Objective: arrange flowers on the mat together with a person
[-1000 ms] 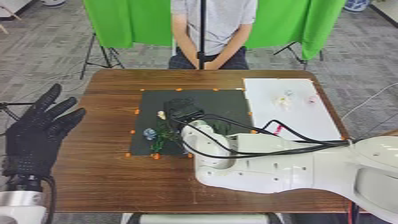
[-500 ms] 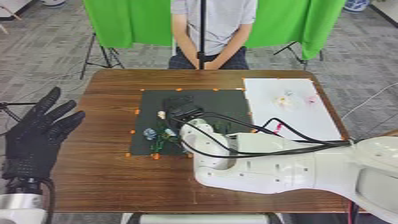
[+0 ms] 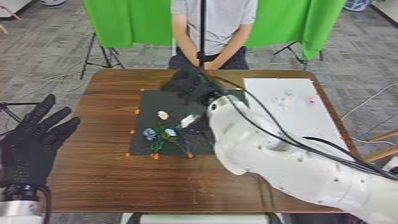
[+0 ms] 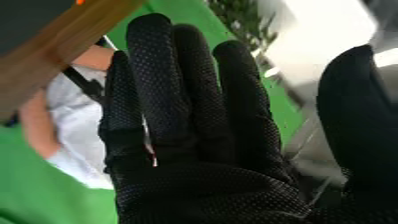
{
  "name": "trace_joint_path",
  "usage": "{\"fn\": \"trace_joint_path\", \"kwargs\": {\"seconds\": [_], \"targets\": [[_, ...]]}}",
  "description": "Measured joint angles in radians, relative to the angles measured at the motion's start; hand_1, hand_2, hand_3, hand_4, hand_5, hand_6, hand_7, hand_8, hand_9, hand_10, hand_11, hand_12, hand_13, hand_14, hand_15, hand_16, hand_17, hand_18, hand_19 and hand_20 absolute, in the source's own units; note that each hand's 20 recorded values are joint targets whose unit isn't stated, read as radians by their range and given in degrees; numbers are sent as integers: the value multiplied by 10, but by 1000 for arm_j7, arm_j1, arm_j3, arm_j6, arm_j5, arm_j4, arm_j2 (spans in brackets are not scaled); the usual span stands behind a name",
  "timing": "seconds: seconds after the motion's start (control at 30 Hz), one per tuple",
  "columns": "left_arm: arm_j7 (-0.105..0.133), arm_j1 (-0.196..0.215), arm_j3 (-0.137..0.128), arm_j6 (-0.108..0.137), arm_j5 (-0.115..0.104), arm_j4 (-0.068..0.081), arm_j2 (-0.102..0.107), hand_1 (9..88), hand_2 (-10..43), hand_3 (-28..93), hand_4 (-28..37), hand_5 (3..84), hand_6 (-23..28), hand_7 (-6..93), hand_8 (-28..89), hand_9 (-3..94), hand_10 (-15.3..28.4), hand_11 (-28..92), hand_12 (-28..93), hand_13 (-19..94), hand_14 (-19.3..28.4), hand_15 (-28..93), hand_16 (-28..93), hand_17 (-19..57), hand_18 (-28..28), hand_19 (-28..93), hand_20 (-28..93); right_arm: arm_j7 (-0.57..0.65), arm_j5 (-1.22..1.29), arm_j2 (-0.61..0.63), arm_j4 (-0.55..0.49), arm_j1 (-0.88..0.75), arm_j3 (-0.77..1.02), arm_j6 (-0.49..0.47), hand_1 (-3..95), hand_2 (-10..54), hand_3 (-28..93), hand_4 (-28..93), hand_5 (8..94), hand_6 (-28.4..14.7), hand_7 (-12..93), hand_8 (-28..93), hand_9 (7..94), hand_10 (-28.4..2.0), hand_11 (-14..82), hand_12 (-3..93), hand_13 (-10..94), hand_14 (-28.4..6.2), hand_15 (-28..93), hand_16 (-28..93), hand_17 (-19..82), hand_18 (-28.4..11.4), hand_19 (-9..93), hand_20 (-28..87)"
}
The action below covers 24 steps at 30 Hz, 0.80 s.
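Bench (image 3: 107, 175), by count: two mats, one black (image 3: 149, 104), one white (image 3: 309, 120) along the right edge. On the black mat, four visible blooms: one blue (image 3: 149, 133), three pale (image 3: 163, 115), mostly toward its left edge. On the white mat, three visible blooms toward the far edge: one pink (image 3: 311, 99), two pale (image 3: 282, 102).

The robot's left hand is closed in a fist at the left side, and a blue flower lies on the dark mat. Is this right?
Not quite: the left hand is open, its fingers straight and spread, as the head view shows. A blue flower does lie on the dark mat.
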Motion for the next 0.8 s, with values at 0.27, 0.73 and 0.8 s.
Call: {"fn": "trace_joint_path", "kwargs": {"seconds": [0.27, 0.73, 0.8], "targets": [[9, 44, -9, 1, -17, 3, -2, 181, 71, 755, -282, 312, 44, 96, -84, 303, 146, 167, 113, 221, 217, 419, -59, -79, 196, 397, 164, -157, 443, 102, -113, -304, 375, 13, 264, -7, 715, -228, 583, -5, 127, -121, 623, -180, 168, 144, 545, -189, 525, 102, 159, -266, 679, 103], [76, 107, -17, -1, -50, 16, 15, 146, 66, 744, -283, 275, 14, 89, -81, 290, 137, 139, 122, 216, 214, 398, -41, -83, 198, 402, 176, -501, 771, 179, -140, -751, 822, -4, 233, 8, 737, -252, 487, -3, 121, -115, 496, -174, 124, 148, 417, -195, 459, 106, 70, -264, 546, 119], [96, 116, -21, -1, -58, 16, 19, 137, 70, 740, -283, 276, 14, 90, -82, 295, 139, 142, 124, 221, 216, 407, -38, -83, 197, 404, 180, -535, 783, 187, -140, -791, 836, -6, 231, 12, 736, -254, 485, -1, 121, -114, 494, -173, 122, 149, 415, -197, 456, 110, 68, -262, 540, 127]]}}
